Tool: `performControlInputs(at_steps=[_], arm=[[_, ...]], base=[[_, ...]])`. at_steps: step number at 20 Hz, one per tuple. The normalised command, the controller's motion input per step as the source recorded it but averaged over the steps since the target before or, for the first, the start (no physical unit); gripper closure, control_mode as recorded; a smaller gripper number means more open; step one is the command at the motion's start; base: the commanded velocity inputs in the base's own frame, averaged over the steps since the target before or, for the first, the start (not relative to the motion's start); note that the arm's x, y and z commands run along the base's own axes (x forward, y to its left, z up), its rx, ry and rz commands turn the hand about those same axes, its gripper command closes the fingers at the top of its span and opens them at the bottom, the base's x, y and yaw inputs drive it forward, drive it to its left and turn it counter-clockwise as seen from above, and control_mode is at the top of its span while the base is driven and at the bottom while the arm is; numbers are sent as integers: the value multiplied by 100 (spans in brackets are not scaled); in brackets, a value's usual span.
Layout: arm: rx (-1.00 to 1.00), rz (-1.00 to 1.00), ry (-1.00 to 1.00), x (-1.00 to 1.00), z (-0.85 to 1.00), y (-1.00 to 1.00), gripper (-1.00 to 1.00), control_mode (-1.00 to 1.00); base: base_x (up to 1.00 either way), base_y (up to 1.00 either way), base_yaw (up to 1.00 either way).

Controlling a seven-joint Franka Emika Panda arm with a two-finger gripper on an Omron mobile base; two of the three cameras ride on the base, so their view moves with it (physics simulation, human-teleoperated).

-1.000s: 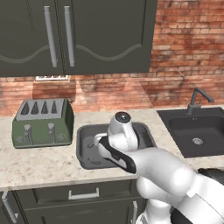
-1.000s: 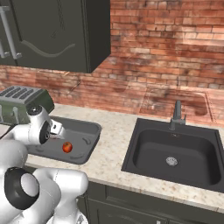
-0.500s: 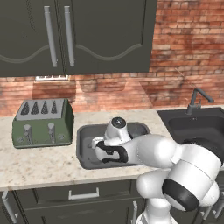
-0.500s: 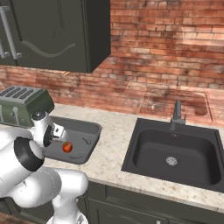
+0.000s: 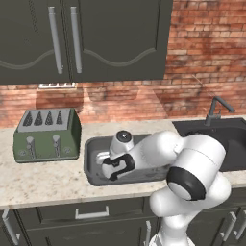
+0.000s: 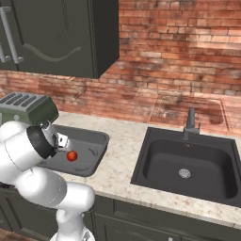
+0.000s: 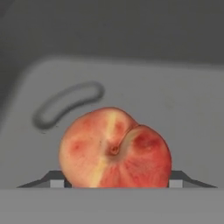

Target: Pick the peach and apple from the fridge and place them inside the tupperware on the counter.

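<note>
Hand view, peach (image 7: 114,148) between hand (image 7: 114,180) fingertips, over tupperware (image 7: 183,96)

Left base view: from behind my left, facing forward and down; tupperware (image 5: 91,161) at centre, toaster (image 5: 46,135) at 9 o'clock. Right base view: from behind my right; same tupperware (image 6: 92,153) at 9 o'clock, sink (image 6: 188,165) at 3 o'clock. Hand view: very near the peach (image 7: 114,151), looking along my gripper (image 7: 114,184).

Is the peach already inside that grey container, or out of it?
Inside its walls, whether resting on the floor cannot be told. The peach sits between the tool's fingertips, over the tupperware floor.
</note>
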Motion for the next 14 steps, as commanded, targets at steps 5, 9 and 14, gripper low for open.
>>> performControlInputs(at_steps=[5, 9, 14], arm=[[0, 2, 0, 0, -4, 0, -100, -100], [0, 0, 0, -1, 3, 0, -100, -100], [0, 0, 0, -13, 28, 0, -100, -100]], base=[[0, 0, 0], [0, 0, 0], [0, 0, 0]])
